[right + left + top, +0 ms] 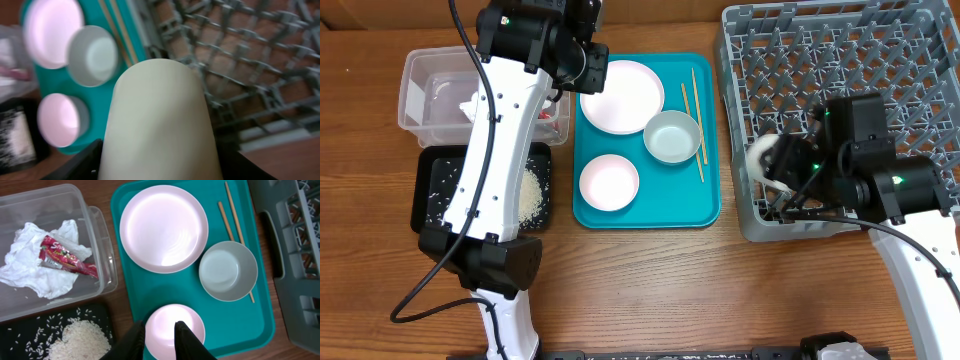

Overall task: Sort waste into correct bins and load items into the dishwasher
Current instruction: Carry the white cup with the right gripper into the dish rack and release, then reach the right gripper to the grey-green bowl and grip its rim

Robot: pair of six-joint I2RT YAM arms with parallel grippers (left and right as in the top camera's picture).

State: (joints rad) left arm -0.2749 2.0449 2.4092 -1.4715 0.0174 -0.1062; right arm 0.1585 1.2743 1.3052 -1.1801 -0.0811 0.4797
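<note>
No text can be read for certain in any view. The only print is pale lettering on the red snack wrapper (67, 258) lying in the clear tub (103, 255), and it is too small and creased to make out.

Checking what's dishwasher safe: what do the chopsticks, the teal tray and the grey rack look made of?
Chopsticks: probably wood or bamboo, matte pale tan, thin sticks.
Teal tray: likely plastic, smooth with a soft sheen and moulded raised rim.
Grey rack: seemingly moulded plastic, matte, open lattice with pegs.
</note>
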